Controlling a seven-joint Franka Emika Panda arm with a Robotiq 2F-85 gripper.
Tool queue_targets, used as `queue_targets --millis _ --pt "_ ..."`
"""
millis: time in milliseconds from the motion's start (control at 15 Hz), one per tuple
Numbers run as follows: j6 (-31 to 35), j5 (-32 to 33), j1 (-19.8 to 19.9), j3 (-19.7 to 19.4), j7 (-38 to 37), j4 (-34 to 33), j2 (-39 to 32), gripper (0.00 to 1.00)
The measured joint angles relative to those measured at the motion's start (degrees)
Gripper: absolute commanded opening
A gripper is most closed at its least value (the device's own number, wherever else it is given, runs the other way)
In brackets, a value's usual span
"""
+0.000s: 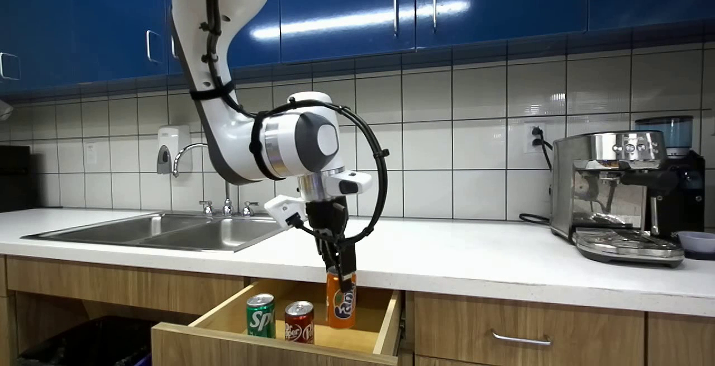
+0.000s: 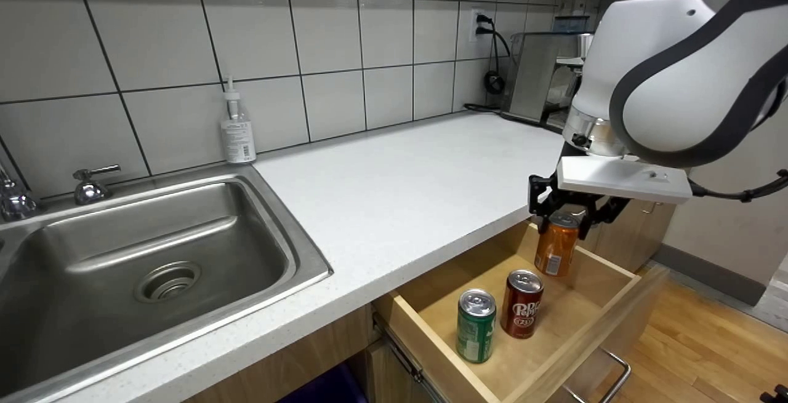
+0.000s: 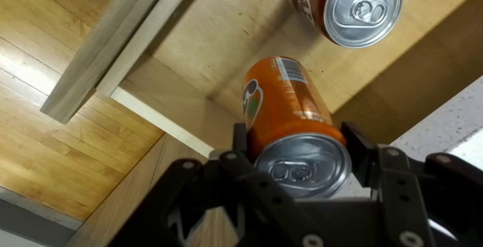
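Holding the orange Fanta can (image 3: pixel 286 100) near its top, the hand (image 3: pixel 296 139) is drawn narrow, pressing both sides. Grasp judged complete; can not yet let go. It is roughly upright within the pulled-out drawer (image 1: pixel 251 355), near the side edge away from the sink (image 2: pixel 154 243); base looks slightly raised, but contact with the floor of the drawer is hard to confirm. Drawer juts out beneath the front edge of the white surface (image 2: pixel 394 187). Other contents, both upright, unheld: Sprite can (image 1: pixel 261 317) toward the sink-side edge, Dr Pepper can (image 2: pixel 522 311) just beside it, not touching. Lined bin (image 1: pixel 89 341) below the surface: contents not readable.
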State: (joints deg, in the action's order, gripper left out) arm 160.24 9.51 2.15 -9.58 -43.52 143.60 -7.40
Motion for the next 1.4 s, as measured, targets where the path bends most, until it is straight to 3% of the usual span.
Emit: queue_targets --millis 467,1400 --pt "5.1 0.0 -1.1 -1.8 0.0 -0.2 -3.7 0.38" --pt "11.7 -2.2 -8.2 -7.9 -0.1 -0.8 -9.6 0.38"
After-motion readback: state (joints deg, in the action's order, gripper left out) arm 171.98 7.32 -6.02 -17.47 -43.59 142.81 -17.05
